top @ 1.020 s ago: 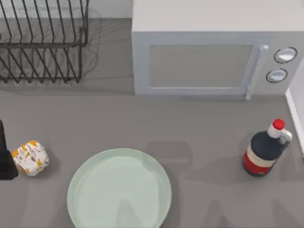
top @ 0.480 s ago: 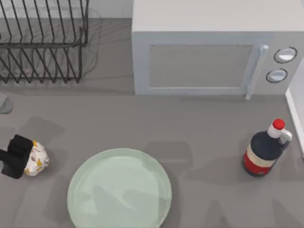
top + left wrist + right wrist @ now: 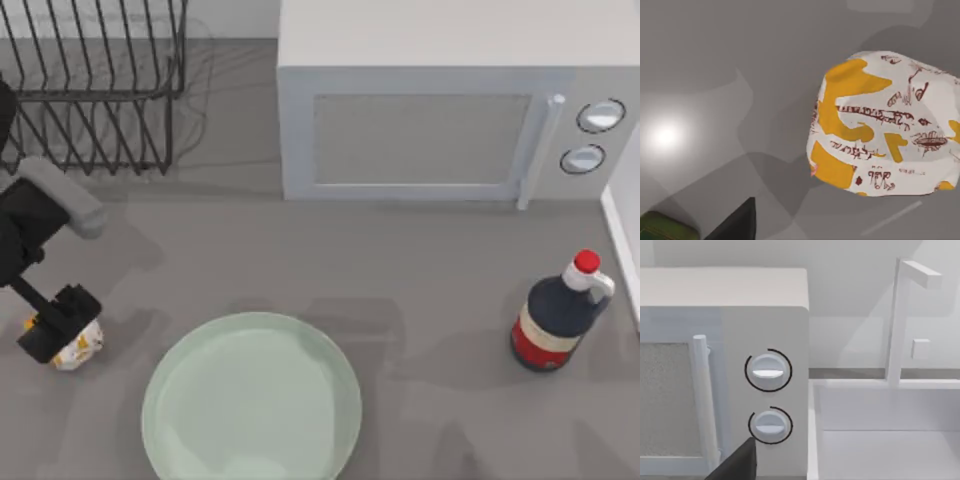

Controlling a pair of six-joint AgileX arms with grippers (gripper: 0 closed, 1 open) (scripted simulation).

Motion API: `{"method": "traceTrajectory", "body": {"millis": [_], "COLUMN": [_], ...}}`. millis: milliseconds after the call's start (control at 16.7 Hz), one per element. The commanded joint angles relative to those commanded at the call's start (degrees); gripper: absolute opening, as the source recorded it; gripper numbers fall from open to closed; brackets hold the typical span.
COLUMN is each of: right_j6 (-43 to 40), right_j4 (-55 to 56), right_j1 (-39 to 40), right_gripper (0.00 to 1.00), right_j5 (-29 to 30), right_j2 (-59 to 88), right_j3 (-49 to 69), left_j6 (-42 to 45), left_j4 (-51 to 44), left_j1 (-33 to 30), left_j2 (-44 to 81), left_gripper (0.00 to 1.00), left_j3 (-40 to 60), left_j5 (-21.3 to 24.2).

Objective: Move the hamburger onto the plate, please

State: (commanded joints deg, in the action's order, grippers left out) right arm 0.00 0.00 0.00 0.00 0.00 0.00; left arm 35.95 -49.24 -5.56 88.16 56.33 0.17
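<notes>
Left wrist view: crumpled paper-wrapped hamburger point(image 3: 885, 125)

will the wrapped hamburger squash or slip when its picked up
The hamburger looks like a rounded lump in creased paper, so it probably gives a little under the left pincer. The wrapper may slide. It seems light and unlikely to roll far on the table.

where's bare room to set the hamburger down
The plate is bare. Open table lies between the plate and bottle, and in front of the microwave. It is crowded at the table's left, where the left gripper covers the hamburger.
</notes>
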Motion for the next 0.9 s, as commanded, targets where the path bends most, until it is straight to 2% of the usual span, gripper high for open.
{"method": "traceTrajectory", "body": {"millis": [240, 540, 720, 900], "right_j6": [0.0, 0.0, 0.0, 0.0], "right_j4": [0.0, 0.0, 0.0, 0.0], "right_j1": [0.0, 0.0, 0.0, 0.0], "right_gripper": [1.00, 1.00, 1.00, 1.00], "right_j5": [0.0, 0.0, 0.0, 0.0], "right_j2": [0.0, 0.0, 0.0, 0.0], "right_j3": [0.0, 0.0, 0.0, 0.0], "left_j6": [4.0, 4.6, 4.6, 4.7], "left_j4": [-5.0, -5.8, -4.7, 1.1], "left_j1": [-0.5, -0.6, -0.4, -0.5], "left_j2": [9.2, 10.6, 11.0, 13.9], "left_gripper": [1.00, 1.00, 1.00, 1.00], "left_j3": [6.7, 7.8, 6.9, 4.1], "left_j5": [-0.1, -0.1, -0.1, -0.1]}}
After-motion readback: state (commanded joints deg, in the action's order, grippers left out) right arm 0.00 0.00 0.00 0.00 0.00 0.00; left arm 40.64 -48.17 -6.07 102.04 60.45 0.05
